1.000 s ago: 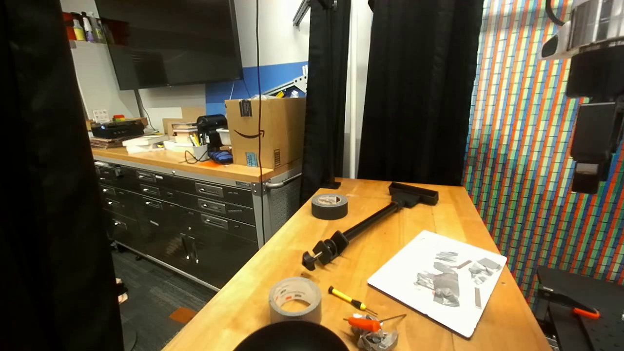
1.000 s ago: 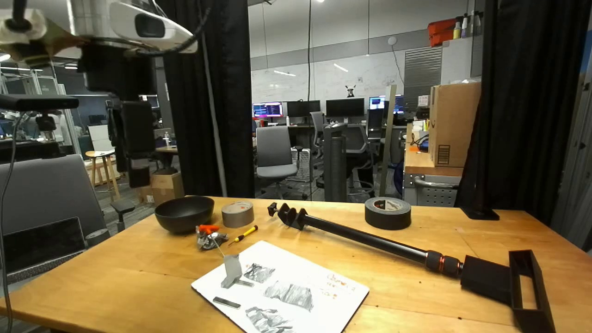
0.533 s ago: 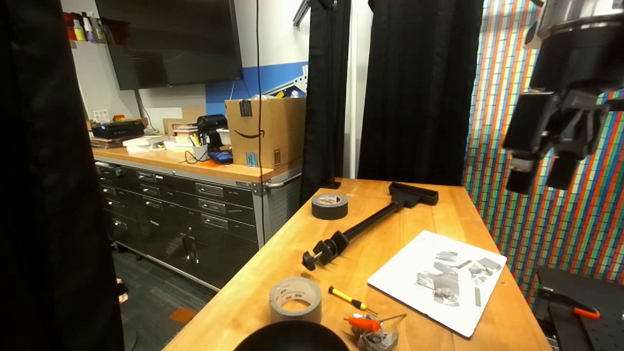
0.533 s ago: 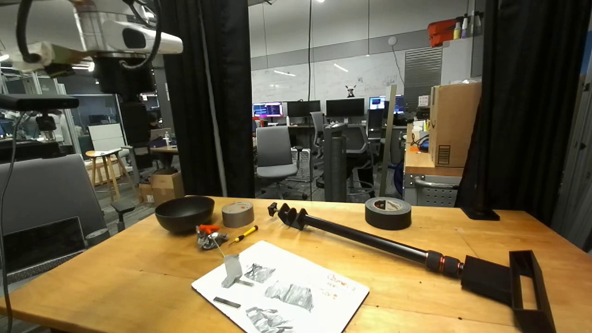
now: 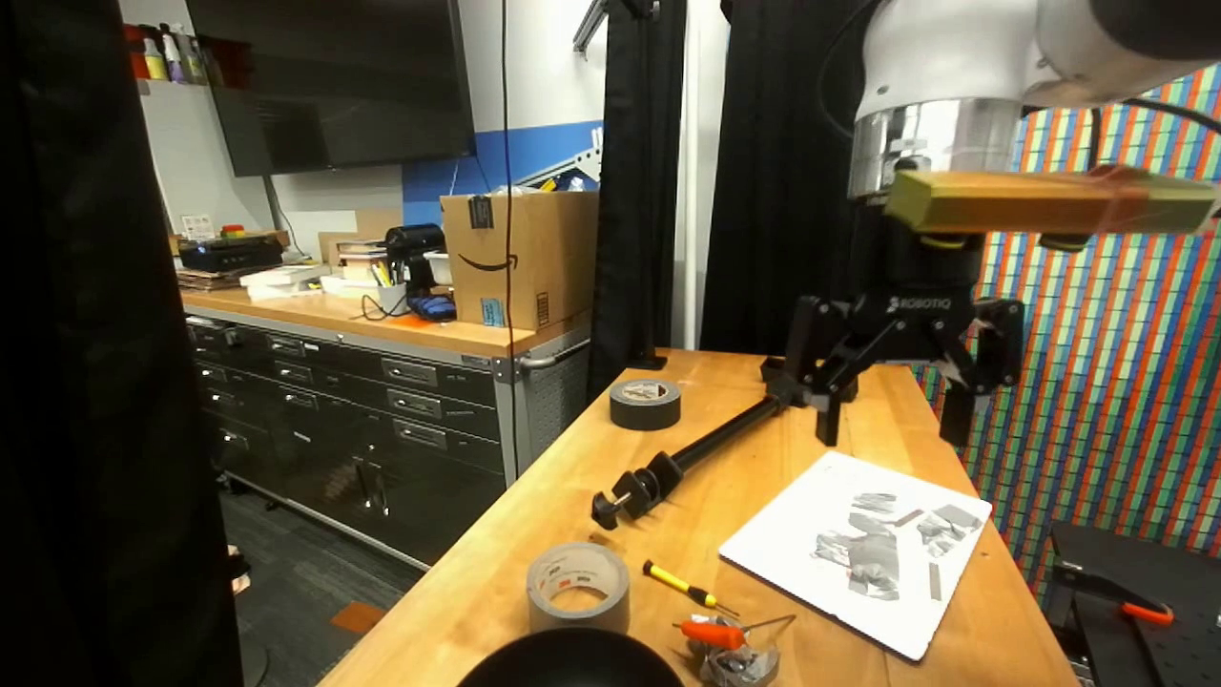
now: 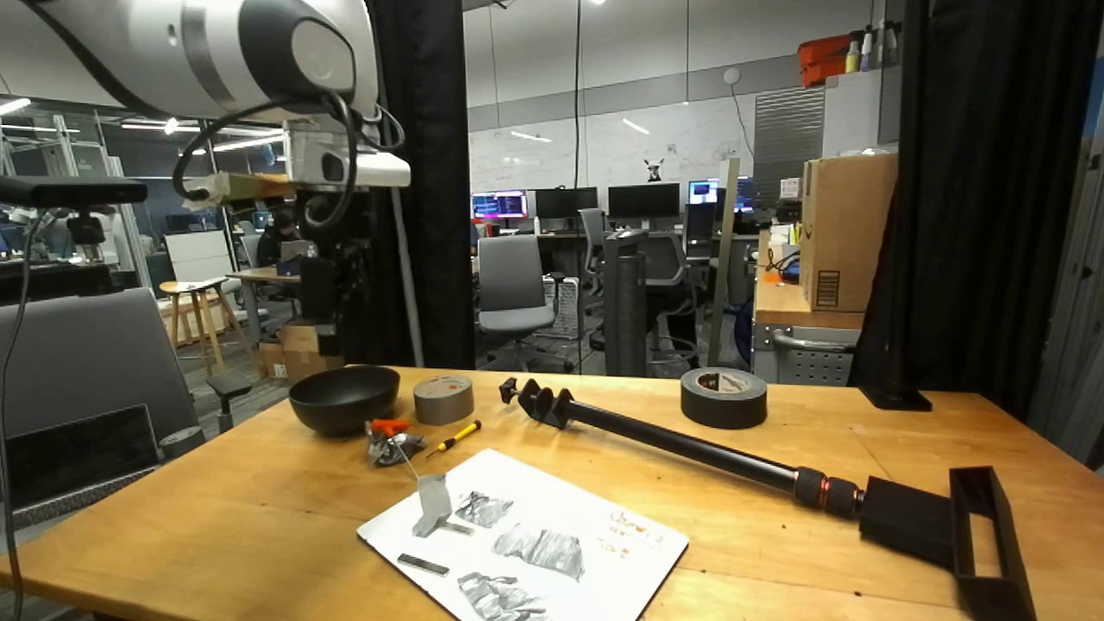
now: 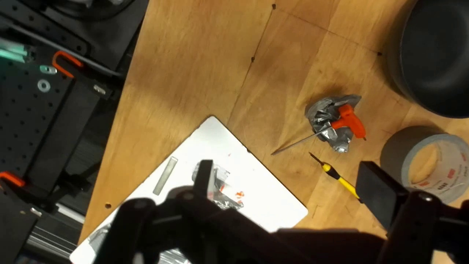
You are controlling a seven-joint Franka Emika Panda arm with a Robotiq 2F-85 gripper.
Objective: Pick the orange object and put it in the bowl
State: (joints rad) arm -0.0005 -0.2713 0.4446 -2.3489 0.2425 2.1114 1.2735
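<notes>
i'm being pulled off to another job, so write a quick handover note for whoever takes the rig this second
Pincer: open, holding nothing, raised above the table.
Orange-handled tool: lying across a crumpled silver wad, beside the black bowl but apart from it.
Done: neither the pick nor the placing yet.
Left: grasp the tool by its orange handle, lift it and put it in the bowl.

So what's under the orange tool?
The orange tool lies on a crumpled silver wad, its shaft jutting past it over the table. Whatever the wad covers can't be seen.
</notes>
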